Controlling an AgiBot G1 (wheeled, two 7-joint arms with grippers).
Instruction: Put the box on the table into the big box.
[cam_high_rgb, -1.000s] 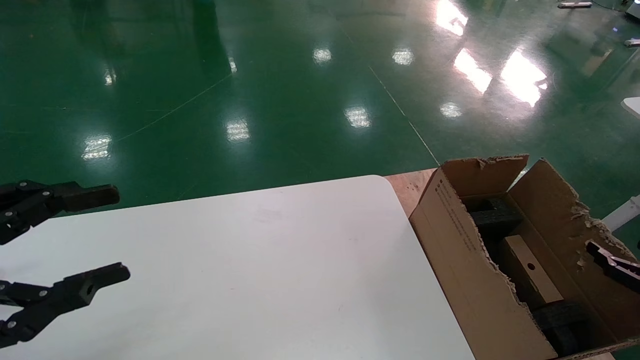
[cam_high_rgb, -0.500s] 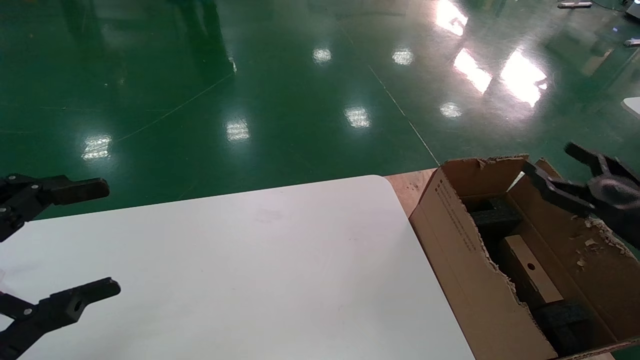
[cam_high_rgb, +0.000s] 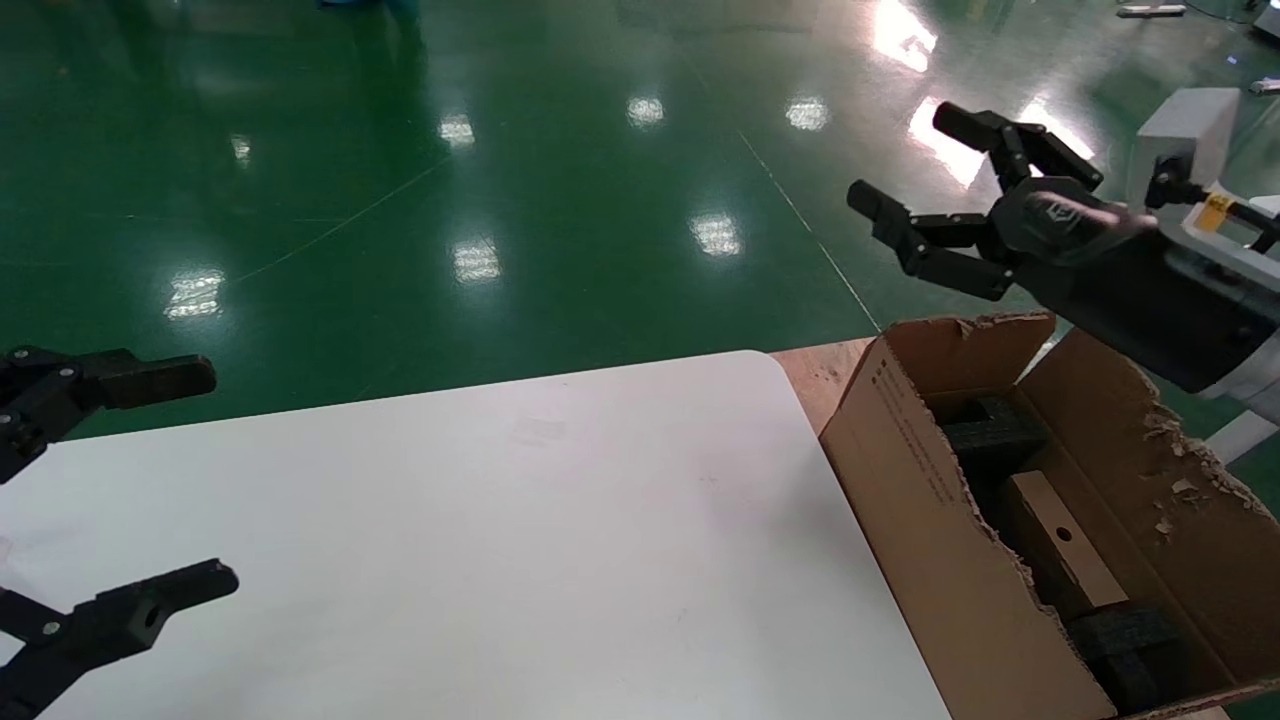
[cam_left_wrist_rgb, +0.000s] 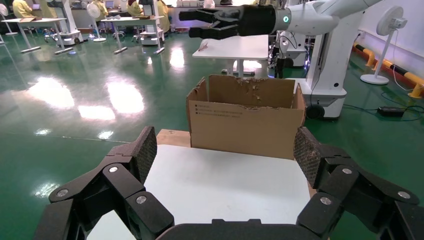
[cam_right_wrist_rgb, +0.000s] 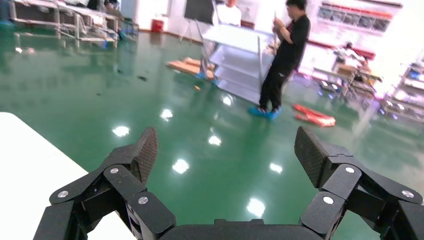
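My right hand (cam_high_rgb: 915, 165) is raised above the far end of the big box (cam_high_rgb: 930, 500), at about 2 o'clock in the head view, spread wide and holding nothing; its wrist view looks over green floor (cam_right_wrist_rgb: 210, 115), one white corner of the table (cam_right_wrist_rgb: 25, 155) at one edge; a person in black (cam_right_wrist_rgb: 285, 60) stands far off.

My left hand (cam_high_rgb: 190, 480) hovers at 9 o'clock over the near-left part of the table (cam_high_rgb: 500, 520), also wide and empty; its two fingertips (cam_left_wrist_rgb: 145, 150) frame the tabletop and the big box (cam_left_wrist_rgb: 245, 120) beyond it, and my right hand (cam_left_wrist_rgb: 200, 22) shows high above that box.

Edges: the table's far right corner is rounded; the big box stands just beside the table's right edge, its printed side facing the table; its rim is ragged and torn along the near wall and the right flap; a strip of wooden board (cam_high_rgb: 815, 375) shows between table corner and big box.

Count: one box (cam_high_rgb: 1060, 545), lying inside the big box at 4 o'clock, round black hole on its upper face; two black foam blocks (cam_high_rgb: 990, 430), one at each end of it; one big box; two hands.

Open room: white tabletop lies bare between my left hand and the big box.
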